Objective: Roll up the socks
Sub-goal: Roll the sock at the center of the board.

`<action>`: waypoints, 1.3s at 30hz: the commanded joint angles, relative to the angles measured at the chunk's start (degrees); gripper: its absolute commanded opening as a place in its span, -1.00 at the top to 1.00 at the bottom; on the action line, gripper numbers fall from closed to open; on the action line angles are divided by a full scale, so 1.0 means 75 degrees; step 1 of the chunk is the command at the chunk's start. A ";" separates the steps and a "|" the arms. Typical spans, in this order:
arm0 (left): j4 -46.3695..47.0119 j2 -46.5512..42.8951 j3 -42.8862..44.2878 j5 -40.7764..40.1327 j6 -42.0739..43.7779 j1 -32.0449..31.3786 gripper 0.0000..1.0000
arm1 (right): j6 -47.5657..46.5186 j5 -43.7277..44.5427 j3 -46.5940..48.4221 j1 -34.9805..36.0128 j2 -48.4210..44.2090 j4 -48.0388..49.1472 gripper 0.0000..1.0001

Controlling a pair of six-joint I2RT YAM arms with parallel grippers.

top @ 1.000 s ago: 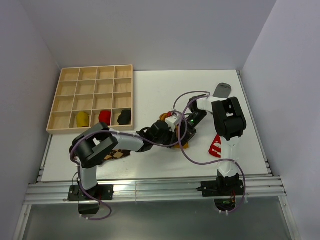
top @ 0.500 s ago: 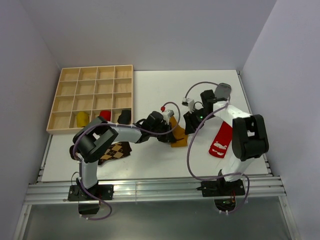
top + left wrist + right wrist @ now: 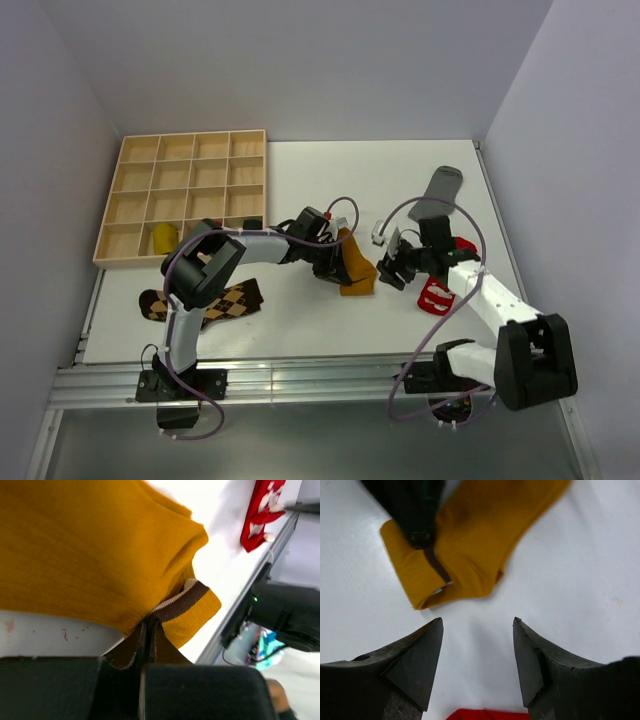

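The left end effector is clamped shut on the brown-striped cuff of a mustard-orange cloth sock, lying folded near the middle of the white desk; the right end effector, jaws spread and empty, is held just beside it. Rolling is judged under way: next, the fold would need pinning by the right while the cuff is turned over it. No readable writing is seen

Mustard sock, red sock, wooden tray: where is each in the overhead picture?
mustard sock [image 3: 358, 276], top view, on its folded body.
red sock [image 3: 433, 298], top view, on its white-marked near end.
wooden tray [image 3: 190, 134], top view, on its far rim.
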 commanded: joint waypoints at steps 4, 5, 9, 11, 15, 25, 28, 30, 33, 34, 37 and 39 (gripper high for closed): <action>-0.1999 0.0577 0.0313 0.0167 0.0219 0.0056 0.99 | -0.1502 0.0730 -0.0915 0.1251 -0.0986 0.0728 -0.33; -0.2034 0.0600 0.0337 0.0144 0.0219 0.0056 0.99 | -0.1538 0.0791 -0.1090 0.1439 -0.1045 0.0821 -0.33; -0.2081 0.0706 0.0419 0.0132 0.0207 0.0056 0.99 | -0.1550 0.1095 -0.1361 0.2096 -0.1233 0.1161 -0.41; -0.2000 0.0729 0.0384 0.0167 0.0172 0.0056 0.99 | -0.1526 0.1329 -0.1408 0.2354 -0.1198 0.1360 -0.42; -0.1987 0.0765 0.0372 0.0179 0.0172 0.0056 0.99 | -0.1503 0.1622 -0.1397 0.2741 -0.1011 0.1525 -0.43; -0.2022 0.0800 0.0442 0.0238 0.0231 0.0056 0.99 | -0.1398 0.2431 -0.1467 0.3644 -0.0086 0.2122 -0.32; -0.1918 0.0765 0.0361 0.0261 0.0196 0.0056 0.98 | -0.1210 0.2514 -0.1257 0.3656 0.0277 0.2018 0.09; -0.1789 0.0671 0.0244 0.0296 0.0103 0.0056 0.95 | -0.1035 0.2537 -0.1186 0.3644 0.0453 0.2017 0.39; -0.1589 0.0484 0.0057 0.0191 0.0020 0.0056 0.86 | -0.0894 0.2386 -0.1104 0.3609 0.0571 0.1831 0.53; -0.1485 0.0402 -0.0025 0.0144 -0.0026 0.0068 0.80 | -0.0859 0.2304 -0.0988 0.3539 0.0606 0.1575 0.56; -0.0923 -0.0066 -0.0482 -0.0172 -0.0319 0.0091 0.50 | -0.0776 0.1567 -0.0507 0.3189 0.0782 0.0721 0.59; -0.0372 -0.0488 -0.0916 -0.0511 -0.0565 0.0126 0.28 | -0.0823 0.0911 -0.0006 0.2919 0.1097 0.0204 0.60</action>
